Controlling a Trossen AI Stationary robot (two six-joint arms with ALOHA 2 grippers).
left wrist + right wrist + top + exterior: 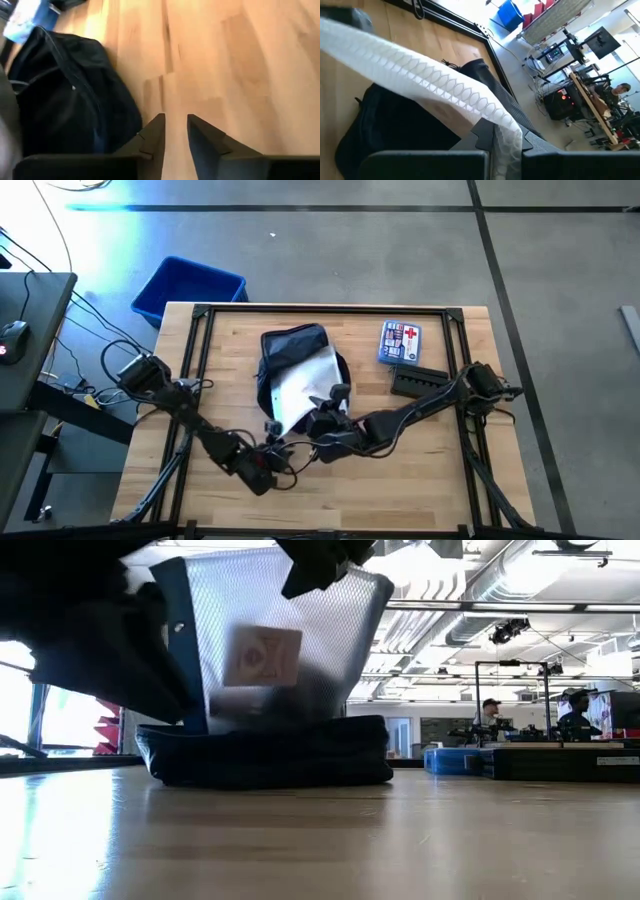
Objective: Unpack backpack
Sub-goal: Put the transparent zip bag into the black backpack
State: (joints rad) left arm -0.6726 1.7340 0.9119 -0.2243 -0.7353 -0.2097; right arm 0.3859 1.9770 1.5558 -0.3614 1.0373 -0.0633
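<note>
Right gripper (506, 145) clamped on clear pouch (305, 385) hiding backpack (290, 345) opening, left gripper (175, 137) narrowly parted, empty

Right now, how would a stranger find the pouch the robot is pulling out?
Find the dark backpack at the middle of the wooden table. The clear mesh-patterned pouch rises from it, pinched by the right gripper. Alone there, it is pale and see-through.
</note>
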